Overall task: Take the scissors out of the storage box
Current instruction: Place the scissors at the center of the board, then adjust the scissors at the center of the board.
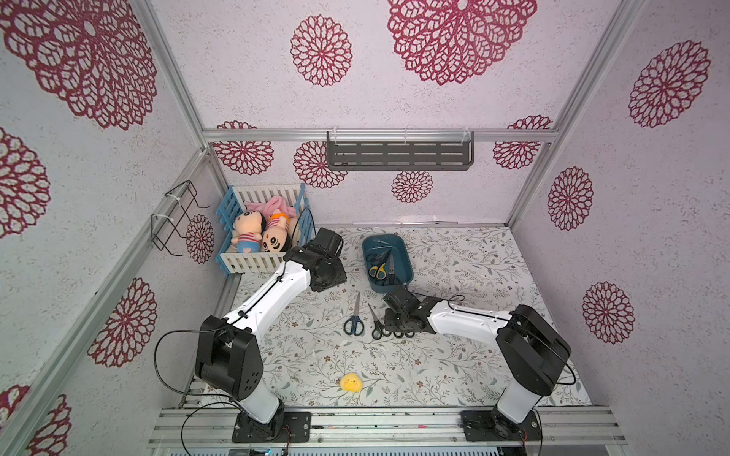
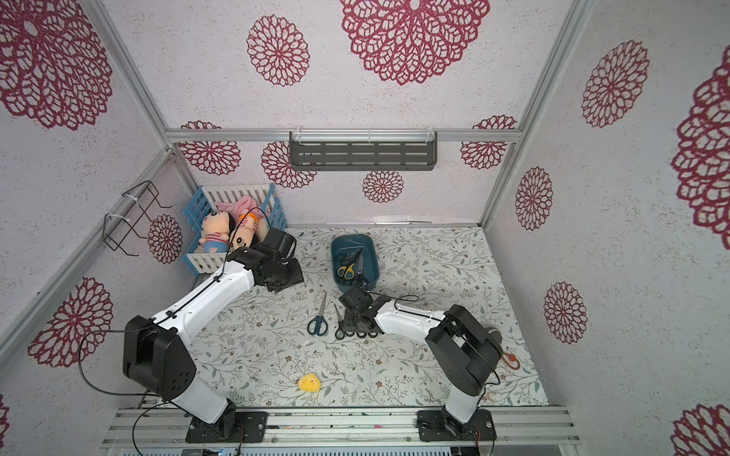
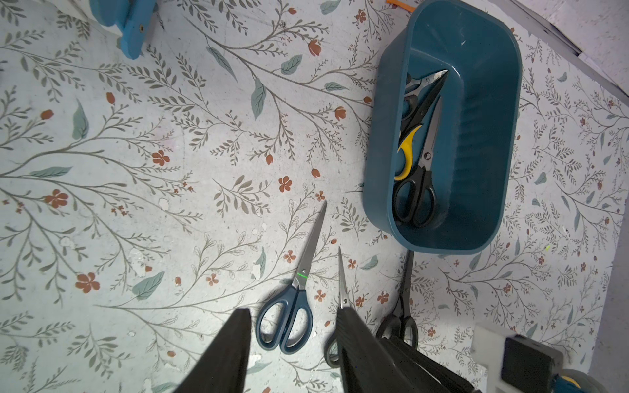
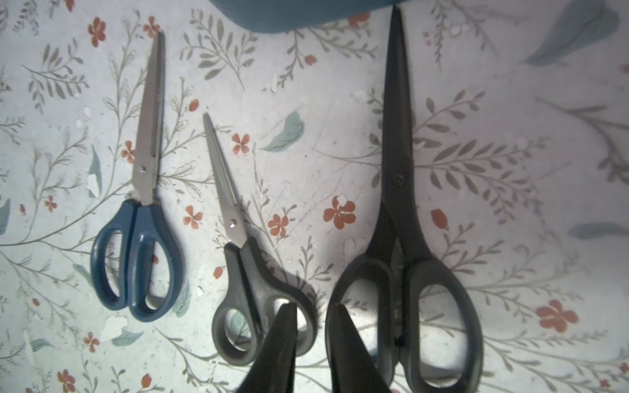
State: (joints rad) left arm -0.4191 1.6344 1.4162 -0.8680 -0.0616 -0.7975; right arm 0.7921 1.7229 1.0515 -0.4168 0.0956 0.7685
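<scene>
The dark teal storage box [image 1: 407, 263] [image 3: 483, 136] stands at the back middle of the table. Inside lie yellow-and-black scissors [image 1: 378, 270] [image 3: 406, 153] and black-handled scissors [image 3: 422, 177]. Three pairs lie side by side on the table in front of it: dark blue scissors [image 1: 354, 318] [image 4: 143, 204], small black scissors [image 1: 375, 323] [image 4: 245, 272] and long black scissors [image 4: 401, 204]. My right gripper [image 1: 391, 331] [image 4: 311, 306] hangs just above their handles, jaws slightly apart and holding nothing, one fingertip over the long pair's loop. My left gripper [image 1: 331, 278] [image 3: 293, 310] hovers left of the box, open and empty.
A blue-and-white slatted crate [image 1: 237, 260] with plush dolls sits at the back left, close to the left arm. A small yellow toy [image 1: 350, 383] lies near the front edge. A grey shelf [image 1: 399, 156] hangs on the back wall and a wire rack [image 1: 174, 221] on the left wall.
</scene>
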